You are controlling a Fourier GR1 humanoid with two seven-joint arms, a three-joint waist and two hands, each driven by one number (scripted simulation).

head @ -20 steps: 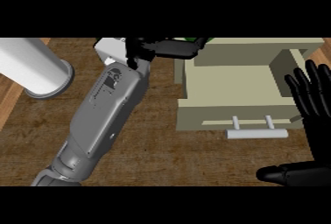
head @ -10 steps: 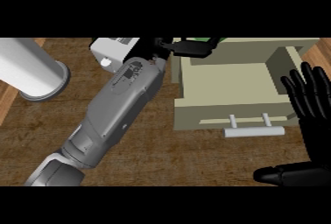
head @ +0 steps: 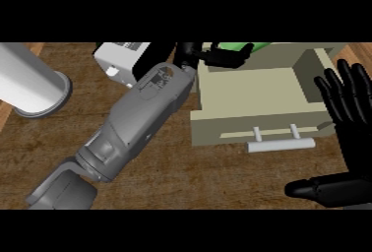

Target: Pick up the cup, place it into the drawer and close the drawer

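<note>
Green cup (head: 234,47) in left hand (head: 212,55)

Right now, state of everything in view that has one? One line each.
Drawer: open, nothing visible inside.
Cup: green, held above the drawer's back edge, not yet inside.
Left hand: fingers curled round the cup.
Right hand: open, fingers up, resting at the view's right edge.
Drawer handle: untouched.
White cylinder: standing on the counter at left.
</note>
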